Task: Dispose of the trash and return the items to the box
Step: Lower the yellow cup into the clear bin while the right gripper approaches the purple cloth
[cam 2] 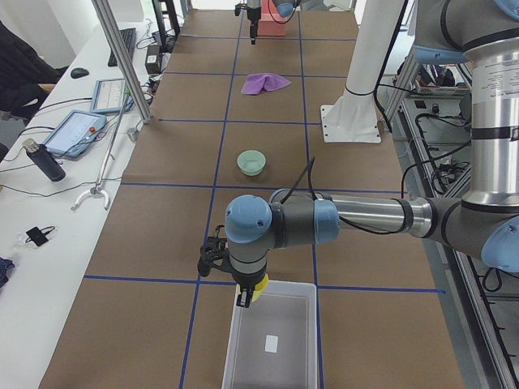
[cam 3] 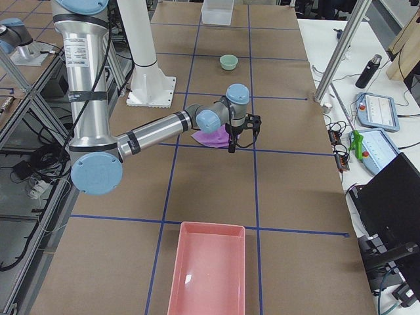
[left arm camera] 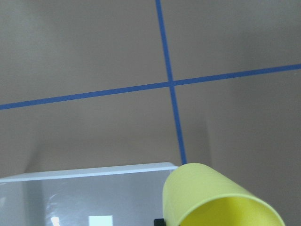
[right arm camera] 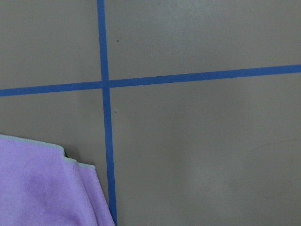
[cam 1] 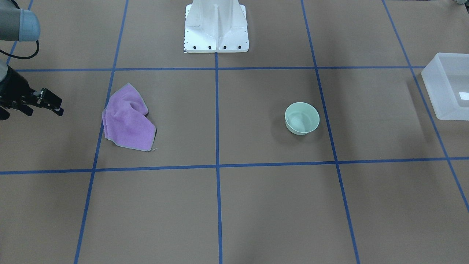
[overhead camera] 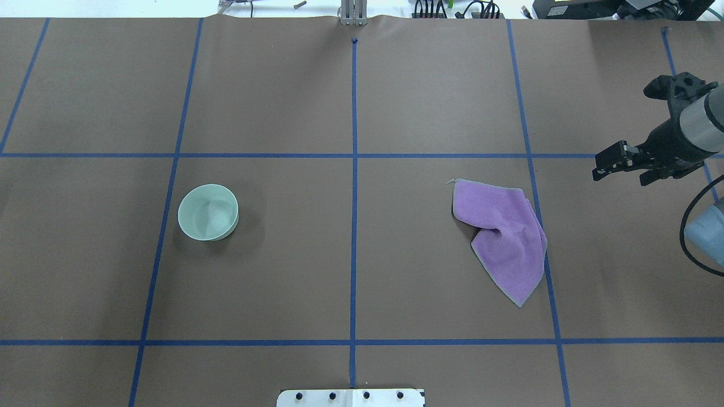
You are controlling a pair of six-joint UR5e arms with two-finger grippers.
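Yellow cup (left arm camera: 211, 197) in left tool (cam 2: 246, 298) at white-labelled box (cam 2: 311, 332) corner; right tool (overhead camera: 605, 164) agape, empty.

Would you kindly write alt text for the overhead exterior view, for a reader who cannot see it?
A mint-green bowl sits upright on the left of a brown table gridded with blue tape, and a crumpled purple cloth lies on the right. The right arm's claw hangs near the right edge, empty, apart from the cloth.
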